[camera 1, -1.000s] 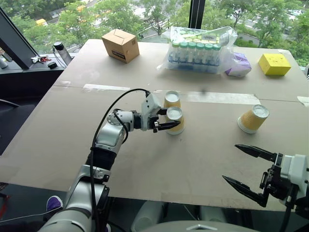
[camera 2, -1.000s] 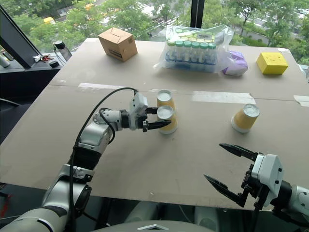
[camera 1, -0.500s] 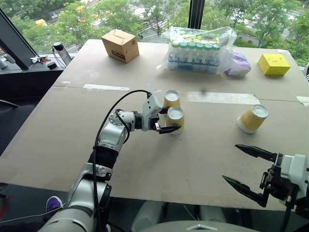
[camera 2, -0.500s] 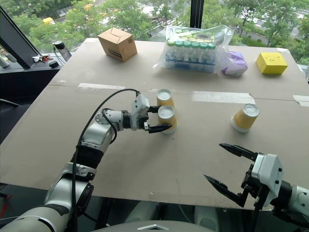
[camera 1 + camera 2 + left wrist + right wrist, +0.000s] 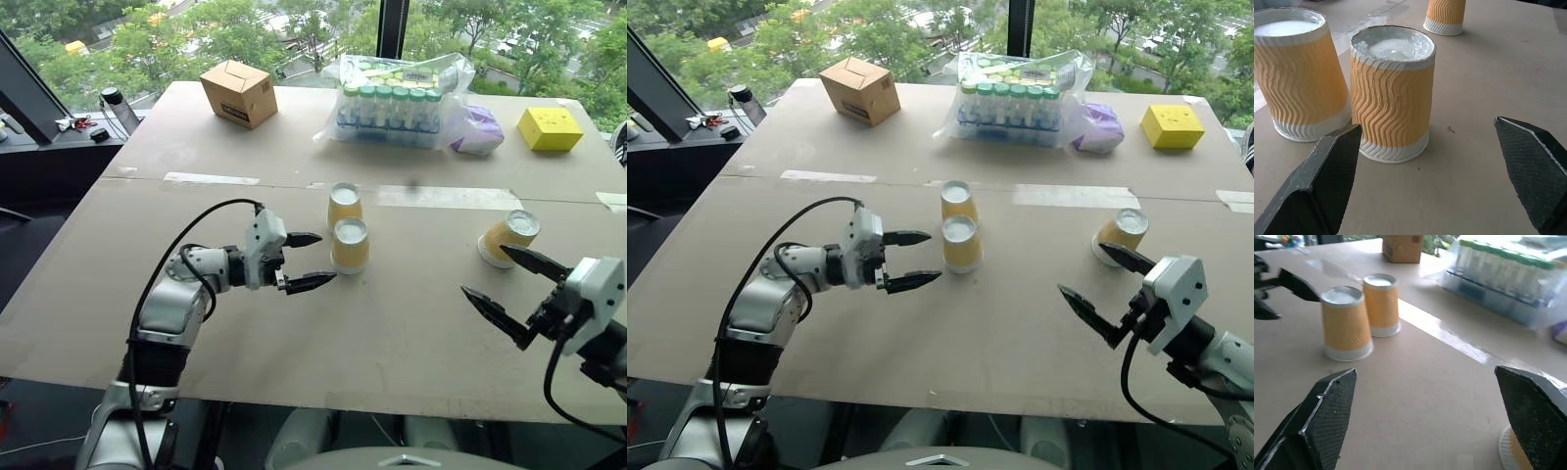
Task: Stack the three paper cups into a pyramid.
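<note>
Yellow-orange base cups (image 5: pixel 351 245) and (image 5: pixel 344 206) are set upside down, touching, at the counter (image 5: pixel 196 323) centre. At three o'clock the third cup (image 5: pixel 507 238) is flanked by the released right pincer (image 5: pixel 502 288); it should be gripped mid-body and lifted straight. The left pincer (image 5: pixel 309 260) is released, empty.

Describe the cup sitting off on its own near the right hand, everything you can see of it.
The lone cup is a small tapered paper cup with ribbed yellow-orange sides and white bands at both ends. It stands upside down on the table, white base up, looking slightly tilted, well apart from the other two cups. The open right hand hovers just in front of it; one fingertip overlaps it in the head views, but contact cannot be confirmed.
</note>
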